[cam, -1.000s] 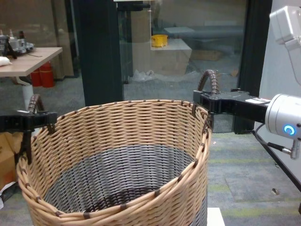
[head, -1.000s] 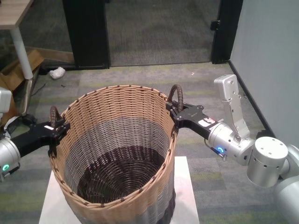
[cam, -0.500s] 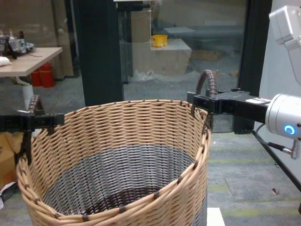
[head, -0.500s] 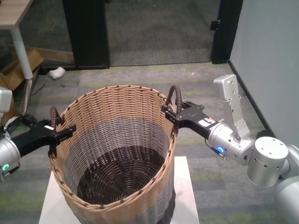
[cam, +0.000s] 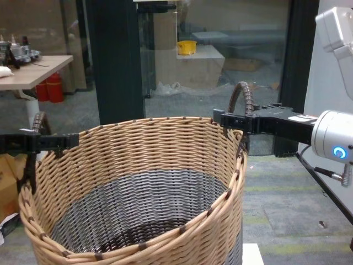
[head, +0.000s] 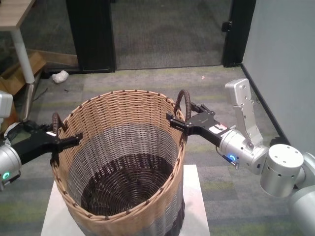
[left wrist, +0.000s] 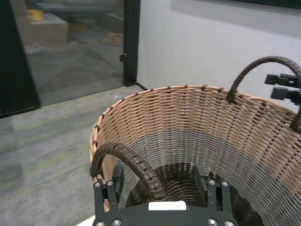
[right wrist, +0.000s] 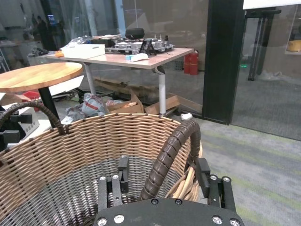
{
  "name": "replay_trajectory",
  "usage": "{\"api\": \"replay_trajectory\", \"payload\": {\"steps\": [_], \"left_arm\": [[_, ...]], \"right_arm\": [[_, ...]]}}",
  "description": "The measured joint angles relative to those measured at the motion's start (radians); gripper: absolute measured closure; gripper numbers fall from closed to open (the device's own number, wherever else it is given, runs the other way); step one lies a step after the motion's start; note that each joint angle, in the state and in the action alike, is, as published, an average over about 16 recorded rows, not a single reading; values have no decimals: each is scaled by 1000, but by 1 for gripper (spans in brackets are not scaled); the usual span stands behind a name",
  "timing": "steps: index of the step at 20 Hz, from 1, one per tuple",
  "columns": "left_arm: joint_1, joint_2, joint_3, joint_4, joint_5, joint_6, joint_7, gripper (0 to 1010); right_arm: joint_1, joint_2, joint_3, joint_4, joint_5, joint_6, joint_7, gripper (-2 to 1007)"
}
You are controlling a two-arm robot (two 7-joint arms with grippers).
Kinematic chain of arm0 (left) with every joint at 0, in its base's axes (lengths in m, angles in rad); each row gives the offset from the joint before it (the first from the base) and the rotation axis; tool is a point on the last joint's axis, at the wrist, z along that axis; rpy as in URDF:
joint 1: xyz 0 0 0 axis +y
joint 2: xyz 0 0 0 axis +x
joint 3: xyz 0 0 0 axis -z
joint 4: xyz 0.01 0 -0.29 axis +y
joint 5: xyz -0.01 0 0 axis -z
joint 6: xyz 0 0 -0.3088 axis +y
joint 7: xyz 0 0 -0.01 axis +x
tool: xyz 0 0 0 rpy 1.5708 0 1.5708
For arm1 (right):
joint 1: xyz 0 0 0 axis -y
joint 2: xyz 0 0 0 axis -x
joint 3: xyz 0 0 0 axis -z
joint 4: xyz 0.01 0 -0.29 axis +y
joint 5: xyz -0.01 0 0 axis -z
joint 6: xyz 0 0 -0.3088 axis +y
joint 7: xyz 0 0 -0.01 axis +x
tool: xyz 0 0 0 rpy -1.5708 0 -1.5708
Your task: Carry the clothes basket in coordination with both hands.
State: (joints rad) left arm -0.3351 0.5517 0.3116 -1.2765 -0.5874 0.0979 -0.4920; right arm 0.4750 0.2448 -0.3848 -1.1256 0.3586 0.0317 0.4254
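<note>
The clothes basket, round wicker with a tan upper band and grey lower band, stands on a white platform. My left gripper is at the basket's left rim, open. Its fingers straddle the dark loop handle without clamping it, as the left wrist view shows for this gripper. My right gripper is at the right rim, also open. The other handle rises between its spread fingers in the right wrist view, gripper. In the chest view both grippers, left and right, sit level with the rim.
A wooden desk with cardboard under it stands at the far left. A dark door frame is behind the basket, and a grey wall runs along the right. Carpet floor surrounds the platform.
Both grippers were shut on the basket's handles a second ago. Their jaws have since spread apart, letting go of the handles. The basket and arms have hardly moved.
</note>
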Motion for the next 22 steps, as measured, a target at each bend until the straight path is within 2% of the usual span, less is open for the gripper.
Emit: {"api": "replay_trajectory", "payload": {"steps": [5,14,19,22], "left_arm": [[33,-3,-19,-60,-7,38,58,17],[127,-31,-89,-211,-31,128,228,10],[163,-40,-124,-283,-23,153,296,10],[174,-36,-137,-324,-6,153,307,10]], "right_arm": [[-6,12,3,-14,2,10,4,59],[-18,39,16,-49,15,33,8,0],[-25,50,30,-81,31,40,5,0],[-31,56,42,-108,44,40,0,0]]}}
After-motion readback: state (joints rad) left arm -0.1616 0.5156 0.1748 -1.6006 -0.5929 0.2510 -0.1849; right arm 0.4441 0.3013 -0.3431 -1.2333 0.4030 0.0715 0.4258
